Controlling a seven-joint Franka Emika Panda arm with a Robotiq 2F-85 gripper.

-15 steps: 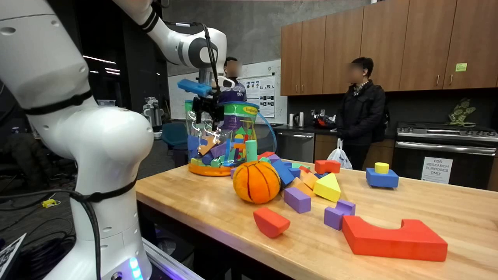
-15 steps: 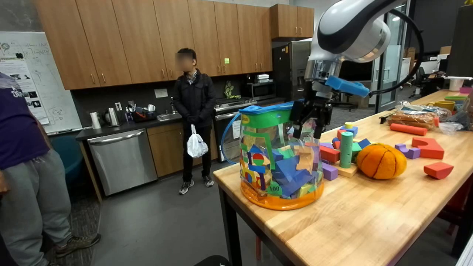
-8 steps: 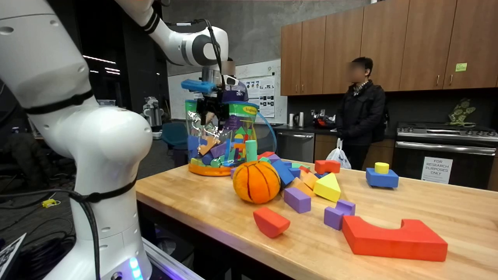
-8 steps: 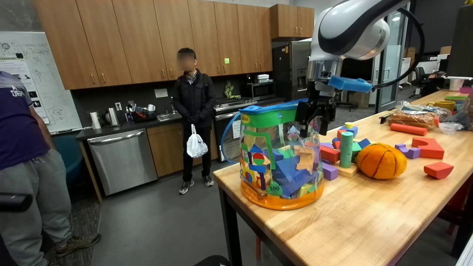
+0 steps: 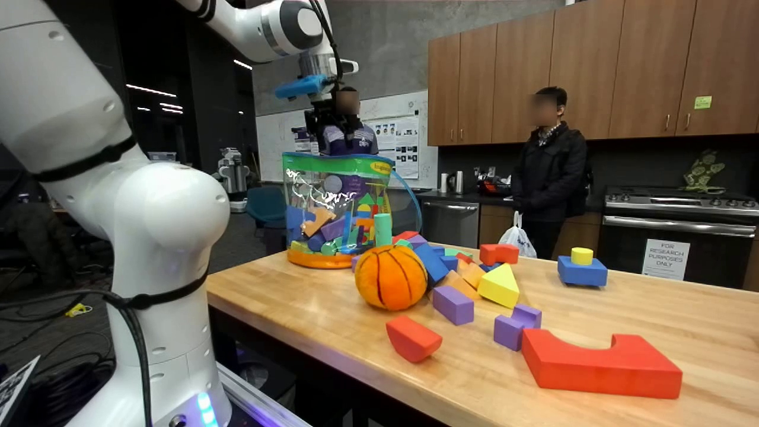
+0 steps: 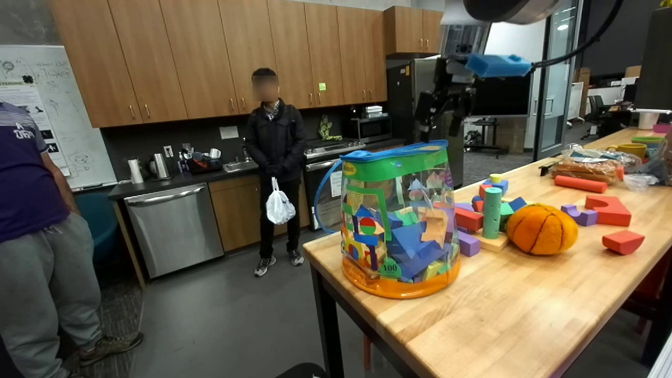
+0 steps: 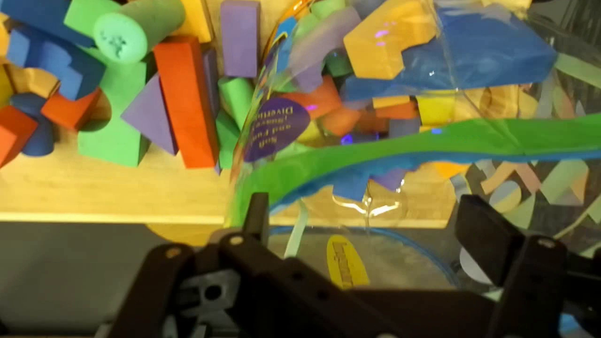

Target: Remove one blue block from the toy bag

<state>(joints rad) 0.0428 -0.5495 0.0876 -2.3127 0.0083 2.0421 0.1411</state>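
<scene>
Wooden table (image 6: 525, 299): toy bag (image 6: 394, 169) upright near corner, axis vertical, green rim (image 7: 540, 136) up. Gripper (image 7: 368, 216) hangs just above it, fingers (image 7: 488, 239) spread wide, nothing gripped that I can see. Orange ball (image 6: 542, 229) near bag. Inside bag, blue block (image 7: 493, 51), long axis left-right in wrist view, behind clear plastic; rim runs between it and fingers. Green cylinder (image 6: 492, 212) stands between bag and ball.
</scene>
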